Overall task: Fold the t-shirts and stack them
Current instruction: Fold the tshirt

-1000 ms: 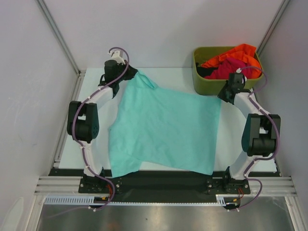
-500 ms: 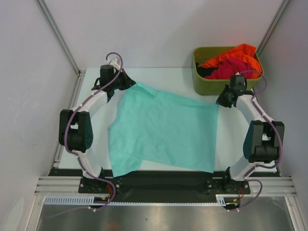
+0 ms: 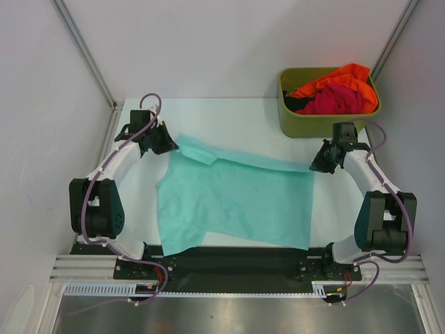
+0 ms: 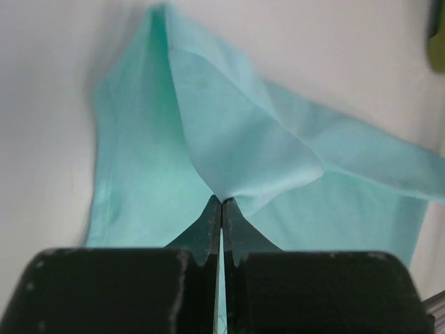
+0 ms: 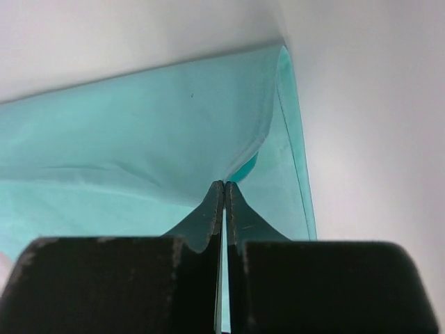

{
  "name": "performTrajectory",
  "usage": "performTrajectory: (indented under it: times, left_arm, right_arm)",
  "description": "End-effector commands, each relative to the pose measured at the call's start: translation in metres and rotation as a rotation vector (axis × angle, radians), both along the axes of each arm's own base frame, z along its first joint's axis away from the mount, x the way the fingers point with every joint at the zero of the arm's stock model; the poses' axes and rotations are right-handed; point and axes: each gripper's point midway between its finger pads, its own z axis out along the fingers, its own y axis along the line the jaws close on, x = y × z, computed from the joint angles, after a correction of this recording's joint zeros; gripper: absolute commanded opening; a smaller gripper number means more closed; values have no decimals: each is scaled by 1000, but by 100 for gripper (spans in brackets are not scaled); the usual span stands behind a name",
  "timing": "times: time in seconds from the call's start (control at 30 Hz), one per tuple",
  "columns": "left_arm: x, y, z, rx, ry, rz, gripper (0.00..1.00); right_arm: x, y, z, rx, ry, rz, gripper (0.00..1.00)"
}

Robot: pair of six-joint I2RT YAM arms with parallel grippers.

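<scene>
Teal cloth t-shirt is being pinched by left gripper and right gripper. Both are being squeezed onto its far edge.

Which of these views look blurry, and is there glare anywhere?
Top external: sharp, evenly lit, no glare on the teal t-shirt. Left wrist: soft overall, left claw blurred up close. Right wrist: right claw similarly soft, cloth slightly crisper.
</scene>
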Motion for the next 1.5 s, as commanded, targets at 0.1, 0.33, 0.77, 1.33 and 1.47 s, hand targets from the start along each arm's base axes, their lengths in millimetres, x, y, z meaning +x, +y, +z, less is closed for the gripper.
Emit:
performTrajectory:
  times: [0.1, 0.33, 0.77, 1.33, 1.47]
  left_arm:
    - [-39, 14, -17, 50, 87, -20, 0]
    - [-61, 16, -39, 47, 160, -8, 0]
    - [-76, 22, -66, 70, 237, 4, 0]
    - [-85, 29, -102, 107, 335, 17, 0]
    - [-84, 28, -102, 106, 332, 22, 0]
  right_arm:
    - [-22, 8, 5, 10, -3, 51, 0]
    - [-30, 7, -15, -11, 21, 69, 0]
    - [-31, 0, -39, -41, 81, 64, 0]
    - [-28, -4, -51, -62, 127, 59, 0]
    - [-26, -4, -50, -60, 125, 60, 0]
